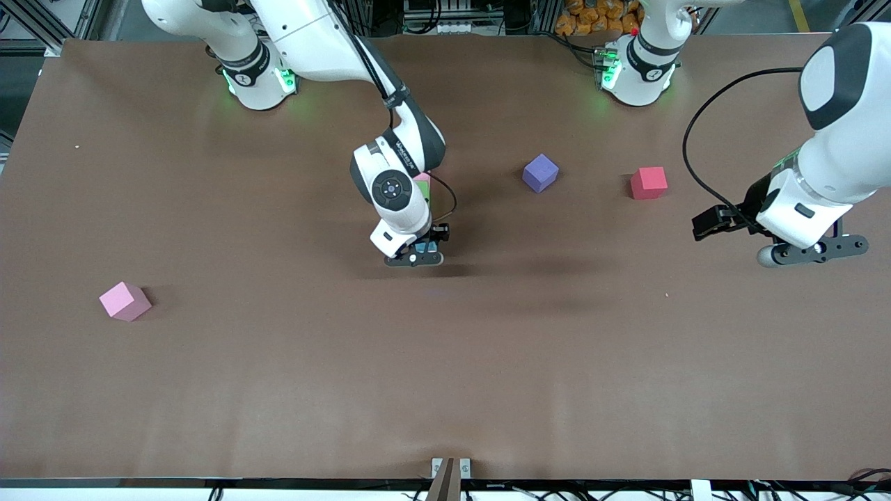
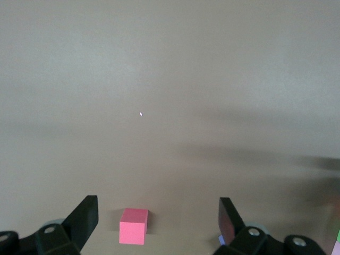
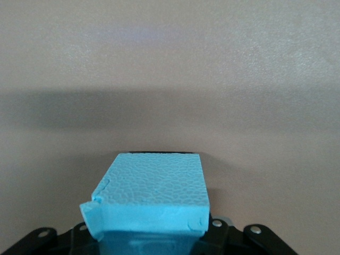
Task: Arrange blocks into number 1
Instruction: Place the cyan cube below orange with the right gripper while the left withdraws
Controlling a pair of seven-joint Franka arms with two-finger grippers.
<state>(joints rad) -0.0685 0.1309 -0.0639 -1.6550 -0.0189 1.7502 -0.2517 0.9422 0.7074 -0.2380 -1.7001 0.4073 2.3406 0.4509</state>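
Observation:
My right gripper (image 1: pixel 416 255) hangs low over the middle of the table, shut on the light blue cube (image 3: pixel 154 194), of which only a sliver (image 1: pixel 427 245) shows in the front view. Right beside that arm's wrist, slivers of a pink cube (image 1: pixel 421 178) and a green cube (image 1: pixel 425 195) peek out; the rest there is hidden. The purple cube (image 1: pixel 540 172) sits alone toward the left arm's end. A pale pink cube (image 1: pixel 124 300) lies toward the right arm's end. The orange cube is out of view. My left gripper (image 1: pixel 811 252) (image 2: pixel 156 220) waits open.
A crimson-red cube (image 1: pixel 648 182) (image 2: pixel 133 226) rests beside the purple one, toward the left arm's end, and shows on the table between the left gripper's open fingers in that wrist view. The brown table (image 1: pixel 445 390) runs wide toward the front camera.

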